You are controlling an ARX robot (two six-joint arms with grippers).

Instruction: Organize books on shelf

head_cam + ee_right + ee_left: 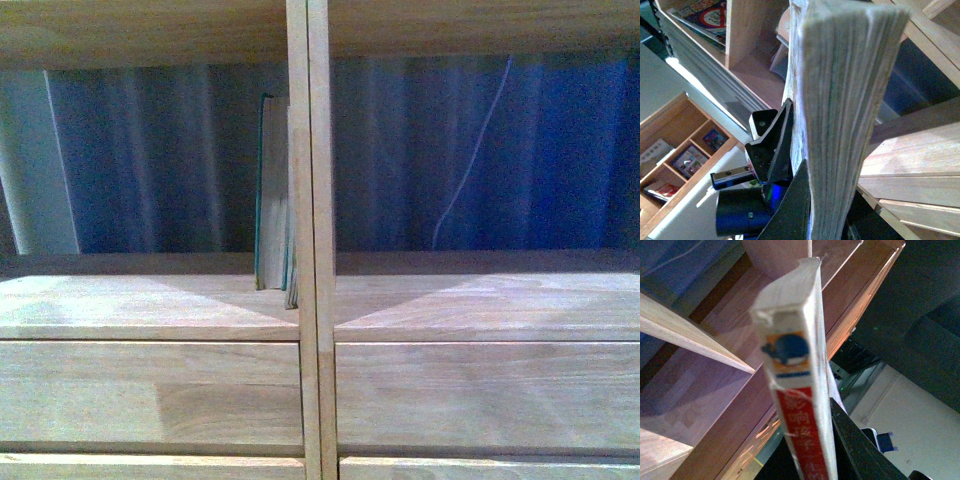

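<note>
Left hand [812, 455] clamps a white book [797, 365], right hand [815, 155] clamps a thick book [845, 80].

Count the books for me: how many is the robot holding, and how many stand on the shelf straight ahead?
Held: 2 (red-spine book, pale book)
On shelf: 2, seemingly (teal books)
Total: 4

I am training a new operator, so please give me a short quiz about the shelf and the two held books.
1. True or false: the teal-covered books stand on the shelf, left of its central upright.
2. Choose: the lower spine of the paperback in the left gripper is A red, B green, C black.
3. Fill in: the book in the right gripper shows the wrist camera its ___.
Key: 1 true; 2 A; 3 page edges.
</note>
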